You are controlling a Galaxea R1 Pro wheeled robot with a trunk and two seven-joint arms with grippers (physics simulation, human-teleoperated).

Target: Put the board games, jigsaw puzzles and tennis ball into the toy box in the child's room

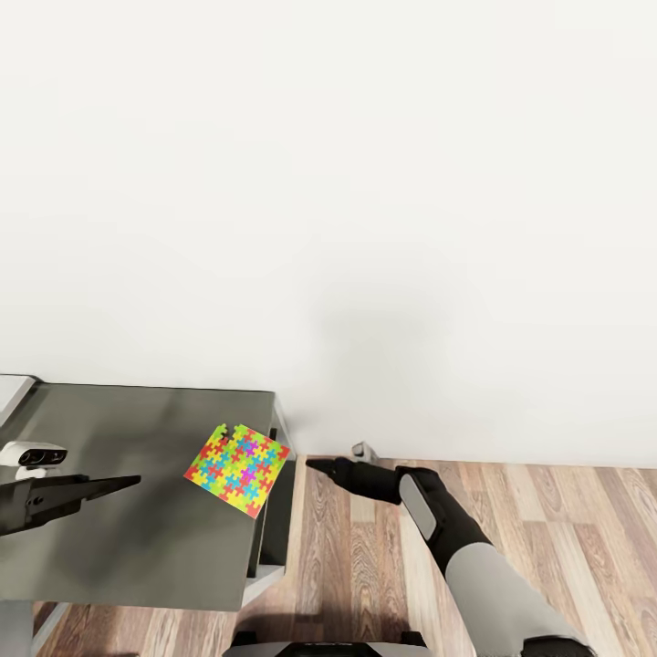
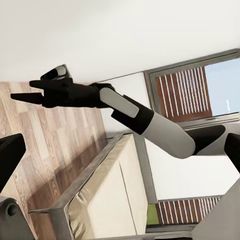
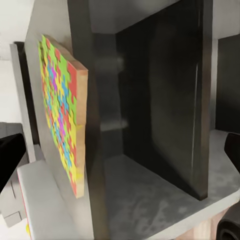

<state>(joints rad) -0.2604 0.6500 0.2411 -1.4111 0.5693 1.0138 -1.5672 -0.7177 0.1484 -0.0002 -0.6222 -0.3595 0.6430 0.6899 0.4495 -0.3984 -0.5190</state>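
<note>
One jigsaw puzzle (image 1: 239, 470), a small multicoloured mosaic square, lies on the grey table (image 1: 137, 529) with one corner hanging over the table's right edge. My right gripper (image 1: 315, 465) hovers over the floor just right of that edge, open and pointing at the puzzle with a small gap between them. In the right wrist view the puzzle (image 3: 60, 110) shows edge-on, close ahead. My left gripper (image 1: 128, 481) is open above the table, left of the puzzle, with nothing in it. The bed (image 2: 107, 195) appears in the left wrist view.
Under the table top is a dark open compartment (image 3: 165, 100) with a grey shelf. A pale grey corner (image 1: 14, 391) pokes in at the table's far left; I cannot tell what it is. Wooden floor (image 1: 547, 511) spreads right of the table, up to a white wall.
</note>
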